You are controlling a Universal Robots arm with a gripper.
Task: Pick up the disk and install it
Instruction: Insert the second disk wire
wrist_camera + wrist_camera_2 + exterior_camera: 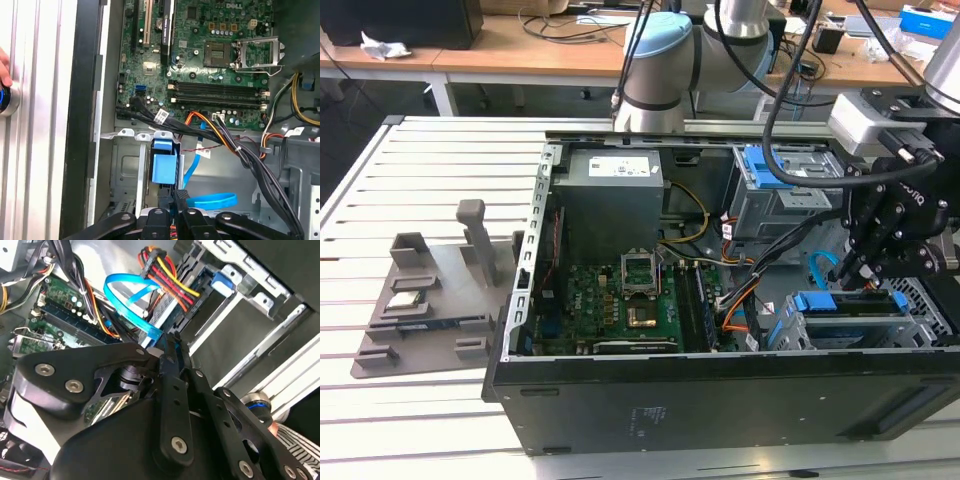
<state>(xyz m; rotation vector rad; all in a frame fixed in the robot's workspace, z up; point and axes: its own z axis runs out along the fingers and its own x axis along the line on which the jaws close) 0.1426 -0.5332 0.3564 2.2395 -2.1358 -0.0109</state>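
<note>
The disk (835, 303) sits edge-on in the grey drive cage (880, 330) at the front corner of the open computer case, on the exterior view's right. Its bright blue frame (164, 162) shows in the first wrist view inside the metal bay; the silver body is hidden. My gripper (865, 265) hangs just above the cage, close to the blue frame. Its black fingers (181, 197) are pressed together with nothing between them, and in the second wrist view the gripper (169, 342) points at the bay.
A blue flat cable (212, 201) loops beside the fingertips, with bundled power wires (165, 277) nearby. A second cage with a blue latch (775, 165) stands further back. A hand (3, 67) rests on a button outside the case. A grey fixture (430, 290) lies at the exterior view's left.
</note>
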